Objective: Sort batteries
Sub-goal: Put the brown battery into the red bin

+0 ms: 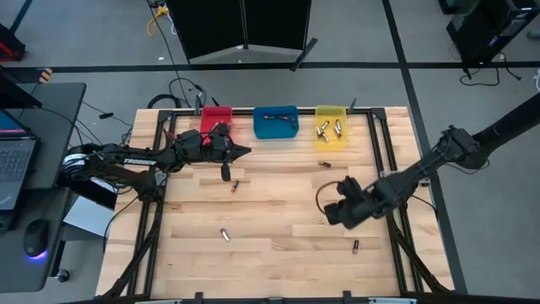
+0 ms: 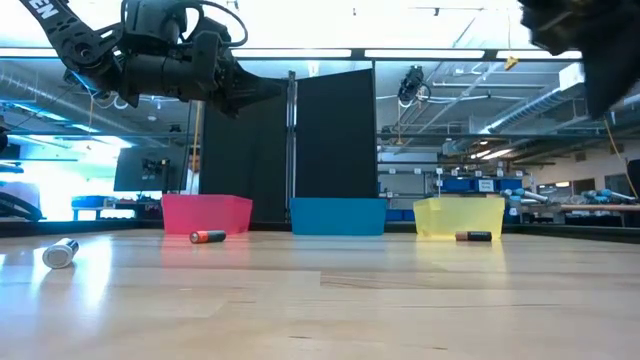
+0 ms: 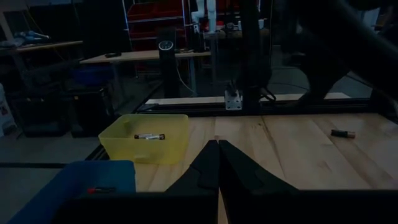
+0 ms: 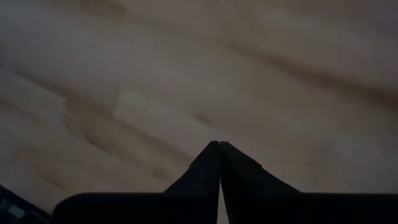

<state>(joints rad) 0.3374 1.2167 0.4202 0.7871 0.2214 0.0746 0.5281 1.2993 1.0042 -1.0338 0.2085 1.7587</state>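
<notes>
Several batteries lie loose on the wooden table: one [image 1: 235, 185] near the left arm, one [image 1: 225, 234] toward the near edge, one [image 1: 355, 246] at the near right, one [image 1: 323, 163] in front of the yellow bin [image 1: 331, 128]. More batteries [image 1: 324, 129] lie in the yellow bin. My left gripper [image 1: 247, 150] is shut and raised above the table in front of the red bin [image 1: 217, 118] and blue bin [image 1: 276, 123], its fingers level and pointing toward the table's right. My right gripper [image 1: 331, 216] is shut over bare wood at the middle right.
The three bins stand in a row along the far edge, red [image 2: 205, 213], blue [image 2: 337, 215], yellow [image 2: 458, 216]. A small item [image 3: 99, 189] lies in the blue bin. Black rails frame the table. A desk with a laptop [image 1: 13, 165] stands to the left.
</notes>
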